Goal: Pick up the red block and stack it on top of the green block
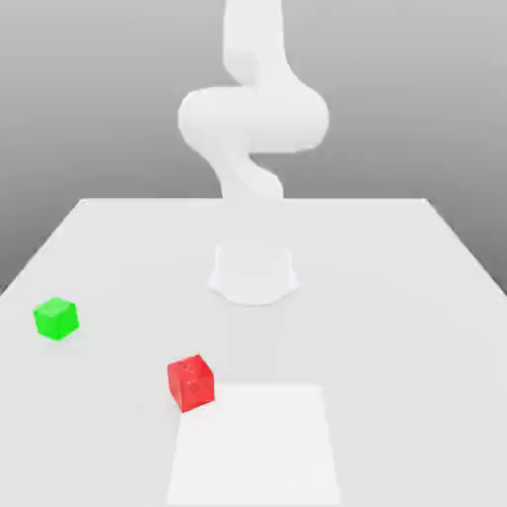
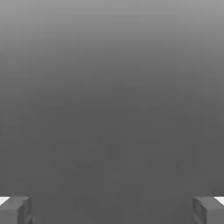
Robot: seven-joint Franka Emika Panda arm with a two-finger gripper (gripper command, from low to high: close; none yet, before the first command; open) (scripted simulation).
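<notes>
One red block (image 1: 190, 382) and one green block (image 1: 55, 318) are seen on the table (image 1: 396, 297), well apart; green lies at ten o'clock from red. The gripper (image 2: 112, 210) is spread fully, nothing held.

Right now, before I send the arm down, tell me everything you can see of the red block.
The small glossy bright-red cube sits flat on the white table, resting on one face, turned slightly so two side faces and the top show. Its faces are plain, with faint speckled highlights, and it looks like smooth plastic. It lies near the table's front, on the exterior view's left of centre, beside a paler square patch. It stands well apart from the small bright-green cube, which sits further left. Nothing but the table touches it.
</notes>
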